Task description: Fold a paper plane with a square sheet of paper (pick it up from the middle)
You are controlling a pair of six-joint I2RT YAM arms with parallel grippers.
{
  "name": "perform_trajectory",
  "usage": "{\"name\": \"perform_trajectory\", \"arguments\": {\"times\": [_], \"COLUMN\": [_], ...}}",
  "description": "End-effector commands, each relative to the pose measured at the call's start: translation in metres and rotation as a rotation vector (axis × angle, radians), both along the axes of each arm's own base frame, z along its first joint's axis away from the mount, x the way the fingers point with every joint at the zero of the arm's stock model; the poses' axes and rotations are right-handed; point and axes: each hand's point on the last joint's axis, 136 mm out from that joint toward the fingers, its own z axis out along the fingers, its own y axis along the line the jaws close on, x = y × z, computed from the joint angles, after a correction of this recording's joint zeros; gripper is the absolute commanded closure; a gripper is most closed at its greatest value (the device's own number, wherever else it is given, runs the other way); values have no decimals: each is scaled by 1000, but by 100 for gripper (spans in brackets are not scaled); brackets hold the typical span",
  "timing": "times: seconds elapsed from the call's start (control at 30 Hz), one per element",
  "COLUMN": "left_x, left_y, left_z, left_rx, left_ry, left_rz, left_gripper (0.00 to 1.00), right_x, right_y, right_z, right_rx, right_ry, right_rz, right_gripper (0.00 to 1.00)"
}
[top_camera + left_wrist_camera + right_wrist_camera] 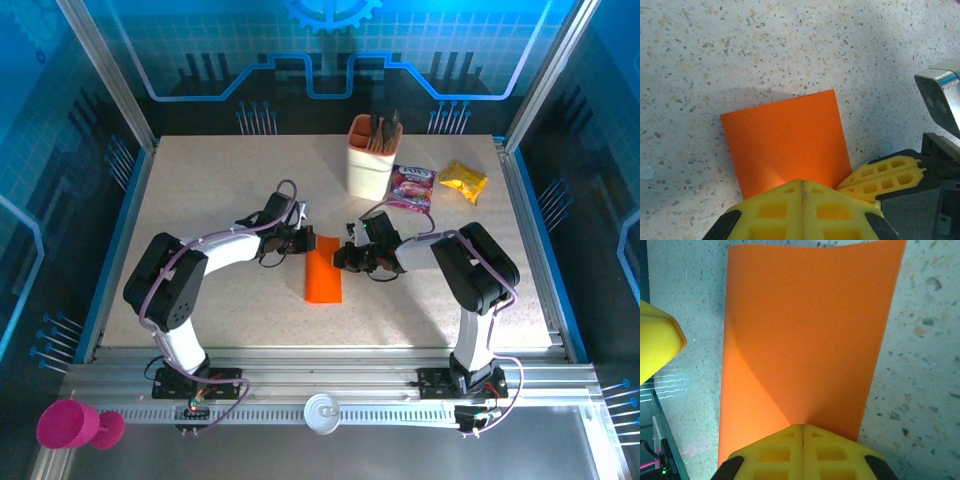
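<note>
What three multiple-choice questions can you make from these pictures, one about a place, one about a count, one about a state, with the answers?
1. Where does the peach cup stand?
A) at the far side of the table, beside the purple packet
B) between the arm bases
C) on its side at the near edge

2. How many snack packets lie on the table?
A) one
B) two
C) four

3. How is the right gripper?
A) wide open
B) shut on the orange paper
C) shut on the cup

Answers: 1 A, the top view shows it there; 2 B, the purple packet and a yellow packet; 3 B, its jaws are closed together on the paper's edge.
</note>
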Motion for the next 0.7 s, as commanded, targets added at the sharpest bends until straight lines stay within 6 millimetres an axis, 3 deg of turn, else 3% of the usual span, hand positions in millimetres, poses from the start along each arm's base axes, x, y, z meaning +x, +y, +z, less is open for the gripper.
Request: {"name": "perform_trajectory", "arguments": {"times": [0.0,0.33,0.67], "left_x": [7,20,21], "left_y": [-7,-9,3], "left_z": [4,-7,-35], "left_rx": [-10,10,61], "left_ry": [-14,-7,27], "left_rz": [-35,-34,-12], "left_gripper": [93,93,95], "right_x": [-34,-33,-34], "right_y": [-36,-37,-38], "right_z": [-72,-72,-72], "right_rx": [-227,-230,-230], "right_ry": [157,155,156], "right_rz": [-28,-28,-29], "right_gripper": [100,100,100]}}
